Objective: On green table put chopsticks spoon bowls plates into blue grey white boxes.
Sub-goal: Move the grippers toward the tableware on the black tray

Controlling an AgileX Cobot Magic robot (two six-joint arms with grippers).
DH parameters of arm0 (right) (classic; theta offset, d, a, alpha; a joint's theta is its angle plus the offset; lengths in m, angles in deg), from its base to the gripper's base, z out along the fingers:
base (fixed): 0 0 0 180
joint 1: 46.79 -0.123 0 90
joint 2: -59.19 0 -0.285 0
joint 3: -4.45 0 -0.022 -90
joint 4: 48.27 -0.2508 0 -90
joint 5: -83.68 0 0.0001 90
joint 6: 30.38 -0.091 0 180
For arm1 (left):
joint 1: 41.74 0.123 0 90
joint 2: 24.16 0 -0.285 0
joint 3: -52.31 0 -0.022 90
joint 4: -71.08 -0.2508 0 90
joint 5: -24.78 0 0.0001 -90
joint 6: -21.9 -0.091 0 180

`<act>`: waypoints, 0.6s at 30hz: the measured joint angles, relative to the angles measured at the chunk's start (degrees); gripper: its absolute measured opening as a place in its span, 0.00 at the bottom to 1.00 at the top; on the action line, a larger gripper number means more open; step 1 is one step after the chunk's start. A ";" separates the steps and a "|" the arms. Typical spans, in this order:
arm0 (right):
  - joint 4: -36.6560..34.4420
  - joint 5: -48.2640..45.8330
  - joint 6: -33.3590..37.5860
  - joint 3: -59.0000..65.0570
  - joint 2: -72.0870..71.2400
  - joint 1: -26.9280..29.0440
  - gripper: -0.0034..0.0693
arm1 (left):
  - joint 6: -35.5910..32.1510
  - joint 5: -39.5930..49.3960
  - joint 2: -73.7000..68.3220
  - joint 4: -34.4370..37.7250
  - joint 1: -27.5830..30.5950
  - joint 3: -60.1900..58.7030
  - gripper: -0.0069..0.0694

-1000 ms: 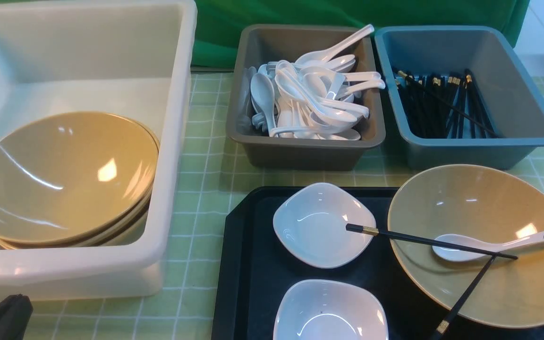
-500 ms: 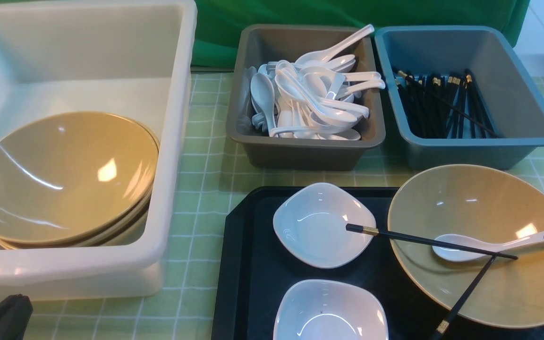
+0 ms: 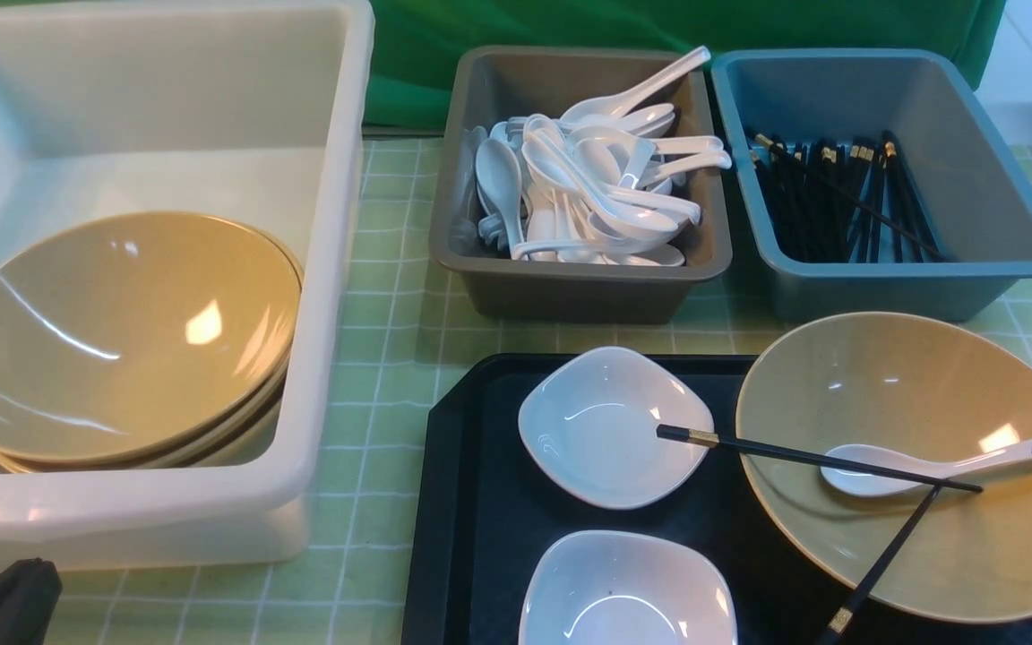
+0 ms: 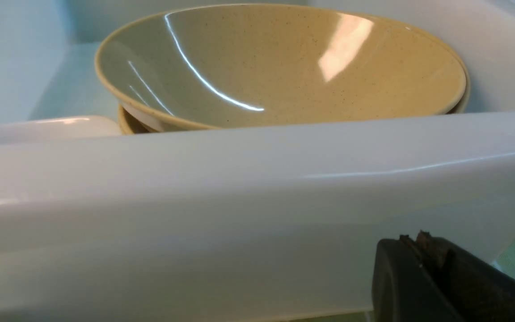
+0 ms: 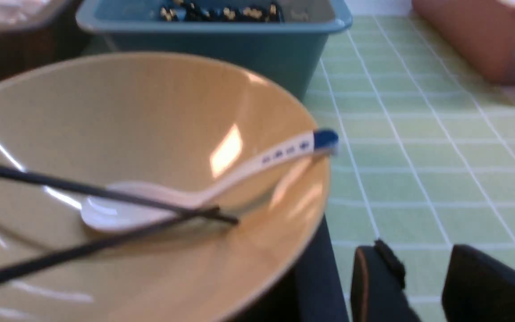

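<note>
Your left tool [image 4: 418, 239] is pinched closed and empty just outside the white box [image 3: 328, 269], which holds stacked bowls [image 3: 113, 331]; your right tool [image 5: 423, 273] stands partly apart, gripping nothing, low beside the black tray [image 3: 471, 502] over the green desk [image 3: 391, 358]. The spoon [image 3: 955, 466] and two chopsticks [image 3: 803, 458] lie crossed in the big bowl [image 3: 892, 385] on that tray, two plates [image 3: 597, 421] just left of it, one chopstick reaching over the farther plate's rim; grey box [image 3: 570, 291] full of plain spoons [image 3: 606, 188], blue box [image 3: 883, 287] behind the bowl
</note>
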 joint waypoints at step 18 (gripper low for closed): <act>0.01 21.61 -16.55 0.60 0.00 0.00 0.37 | 0.48 -12.82 0.00 0.19 0.00 0.00 0.09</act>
